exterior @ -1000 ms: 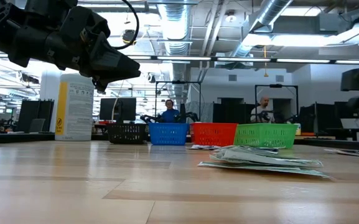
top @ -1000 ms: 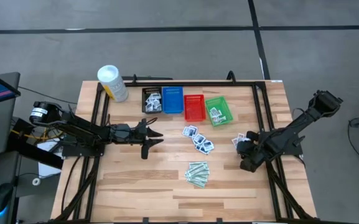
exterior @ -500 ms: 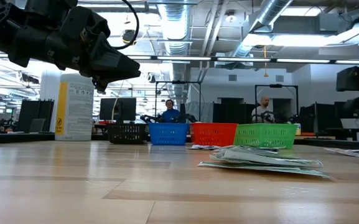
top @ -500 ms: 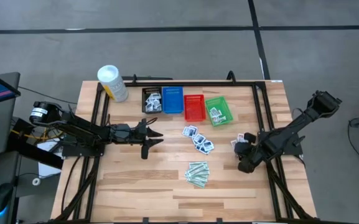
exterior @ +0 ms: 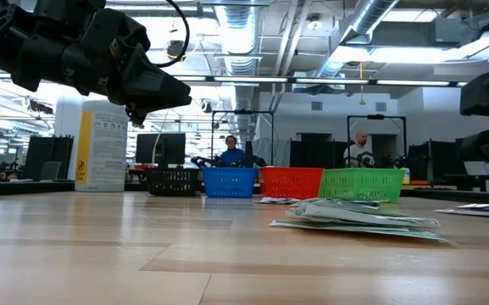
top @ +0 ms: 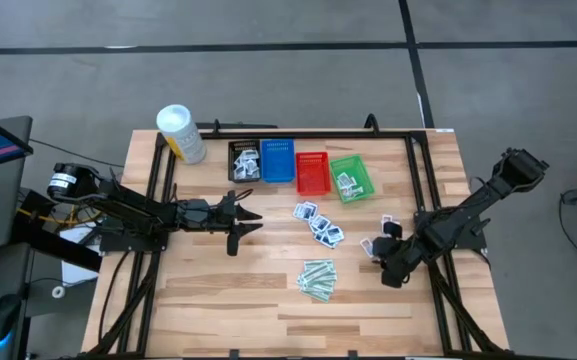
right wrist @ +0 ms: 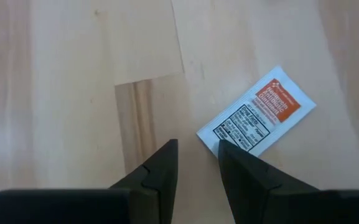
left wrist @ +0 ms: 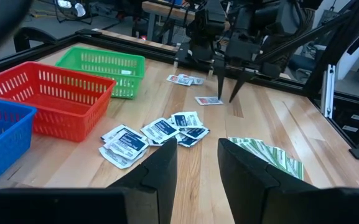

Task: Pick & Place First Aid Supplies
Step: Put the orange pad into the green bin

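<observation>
Right gripper (right wrist: 195, 163): pointed down at the pale wooden table (top: 268, 300), fingers parted with a narrow gap, grasping nothing; tips in full view.
Orange-printed white packet (right wrist: 256, 111): flat on the table just beside those fingertips, seemingly not touching.
Left gripper (left wrist: 198, 163): slightly parted, empty, hovering left of centre.
Blue-printed white packets (left wrist: 151, 134): loose cluster before the red mesh basket (left wrist: 48, 96).
Pale-green strips (top: 317, 279): stacked mid-table; partly cut off by the left gripper's fingers in its wrist view.

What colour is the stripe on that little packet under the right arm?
Orange, on the white packet; clearest in the right wrist view.
</observation>
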